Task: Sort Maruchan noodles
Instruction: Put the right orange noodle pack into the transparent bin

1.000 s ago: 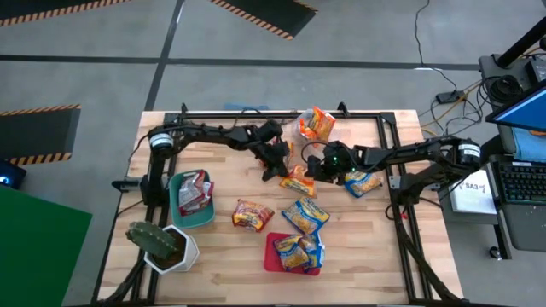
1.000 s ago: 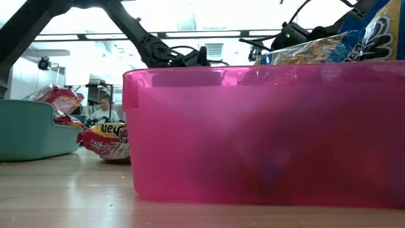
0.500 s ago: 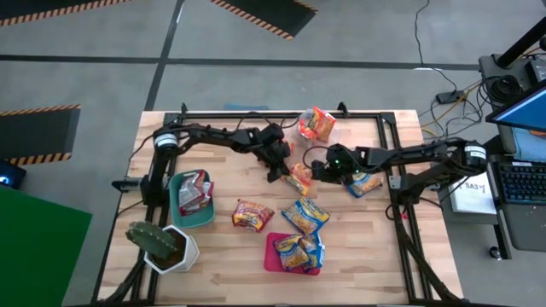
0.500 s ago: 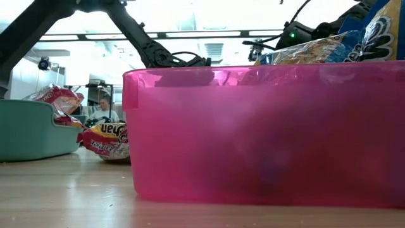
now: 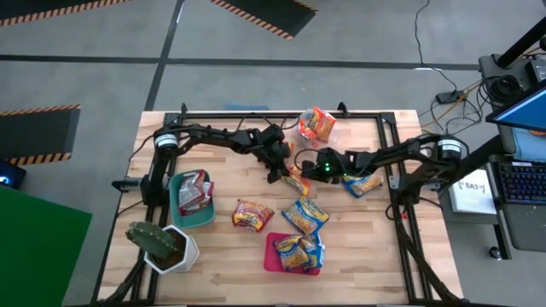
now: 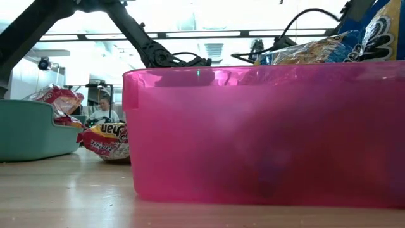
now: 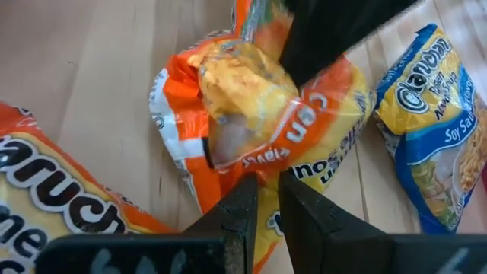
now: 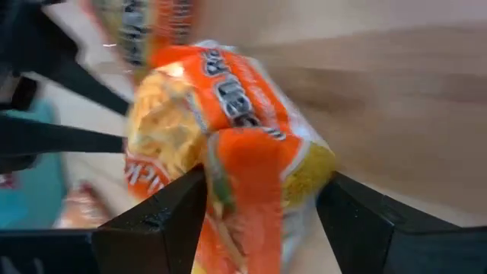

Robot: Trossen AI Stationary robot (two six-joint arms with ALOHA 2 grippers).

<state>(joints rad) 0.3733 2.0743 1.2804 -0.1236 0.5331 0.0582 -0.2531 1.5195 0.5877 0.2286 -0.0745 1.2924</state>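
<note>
Since the earlier frame, the right gripper (image 5: 312,168) has advanced toward the table's centre and now meets the left gripper (image 5: 284,168) over one orange packet (image 5: 297,181) in the middle of the table. The left arm has barely shifted.

Right wrist view: the right jaws stand wide, one on each side of the crumpled orange packet (image 8: 228,144), with the packet filling the gap between them. Whether they press on it cannot be told. Left wrist view: the left fingers (image 7: 243,209) are nearly shut, tips at the packet's near edge; whether they pinch the wrapper cannot be told.

Elsewhere: a blue-and-yellow packet (image 5: 362,182) lies just beside the right arm, another (image 5: 305,214) lies nearer the front, a red packet (image 5: 252,213) lies loose, and sorted packets sit in the pink bin (image 5: 271,255) and the teal bin (image 5: 174,205). More orange packets (image 5: 317,124) lie at the back edge.

Risks, as judged:
- Both grippers on one packet. If both hold and either arm pulls, the thin wrapper may tear or slip out of one grip.
- The grippers are very close; a small misjudged move could bring them into contact.
- The wrapper is slick and bunched, so a closing grip may catch only film and drop the packet in transit.
</note>
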